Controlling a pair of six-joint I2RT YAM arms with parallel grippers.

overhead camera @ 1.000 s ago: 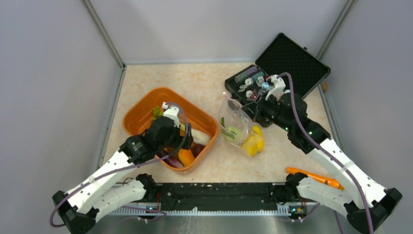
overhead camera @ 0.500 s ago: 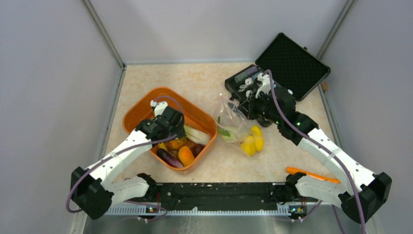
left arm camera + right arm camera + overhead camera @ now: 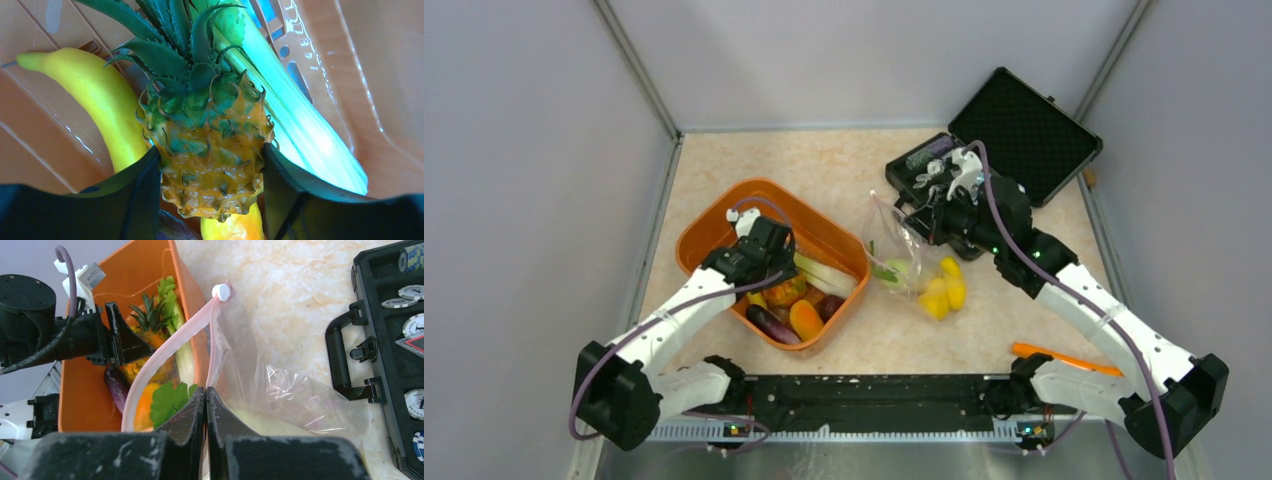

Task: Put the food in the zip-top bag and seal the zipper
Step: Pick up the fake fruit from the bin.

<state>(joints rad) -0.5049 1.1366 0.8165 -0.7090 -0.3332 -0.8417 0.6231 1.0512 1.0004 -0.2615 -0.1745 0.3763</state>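
My left gripper (image 3: 211, 165) is down in the orange tub (image 3: 714, 225), shut on the orange pineapple (image 3: 212, 145), both fingers pressed against its sides. A banana (image 3: 95, 95) lies to its left and a leafy green-white stalk (image 3: 295, 115) to its right. A purple eggplant (image 3: 116, 385) lies in the tub. My right gripper (image 3: 205, 392) is shut on one lip of the zip-top bag (image 3: 902, 262) and holds its mouth open toward the tub. The pinkish zipper (image 3: 165, 347) curves open, with a white slider (image 3: 220, 291) at its end. Yellow lemons (image 3: 944, 290) lie in the bag.
An open black case (image 3: 1024, 135) of small trinkets stands just behind my right gripper. An orange tool (image 3: 1069, 362) lies by the right arm's base. Grey walls close in the table on the left, back and right.
My left arm has stretched out over the tub and closed around the pineapple. My right gripper has drawn the bag's mouth a little left, toward the tub.
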